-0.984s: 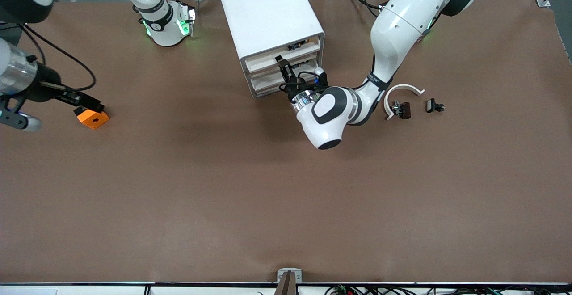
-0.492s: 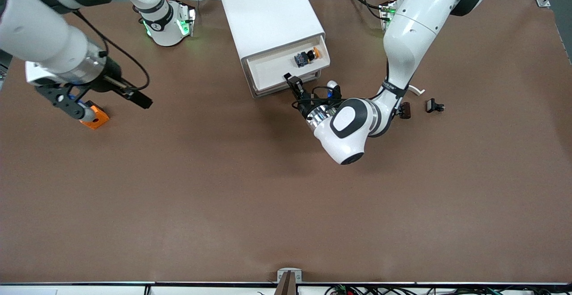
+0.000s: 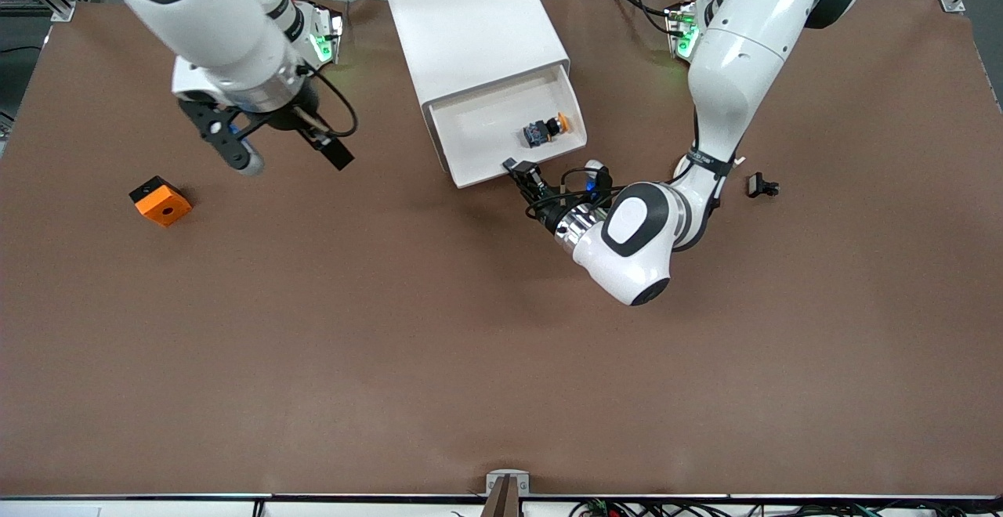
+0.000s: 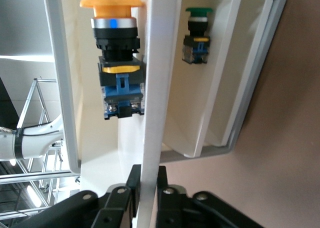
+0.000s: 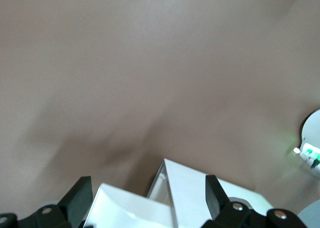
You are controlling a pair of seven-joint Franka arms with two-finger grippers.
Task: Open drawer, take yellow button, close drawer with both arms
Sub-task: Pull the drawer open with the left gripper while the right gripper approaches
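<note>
The drawer [image 3: 509, 121] stands pulled out from the top of the white cabinet [image 3: 462, 19], which sits at the table's edge where the robots' bases stand, about midway along it. One button [image 3: 546, 129] lies on its side on the drawer's floor, orange-yellow cap pointing toward the left arm's end of the table. In the left wrist view the same button [image 4: 117, 63] shows between the drawer's walls, and a second button with a green cap [image 4: 197, 35] lies in a lower drawer [image 4: 220, 83].

The left gripper [image 3: 520, 170] is clenched on the drawer's cream front edge [image 4: 152, 113], one finger on each side of it. The right gripper [image 3: 286, 153] hangs over bare table between the cabinet and the orange block [image 3: 160, 200], its fingers [image 5: 80, 195] spread wide and grasping nothing.

The table [image 3: 439, 360] is covered with a plain brown mat. One orange block with a black hole lies toward the right arm's end, and one small black clip-like piece [image 3: 762, 185] toward the left arm's end. Grey floor shows past the table's edge at the robots' bases, with metal framing at the corners.
</note>
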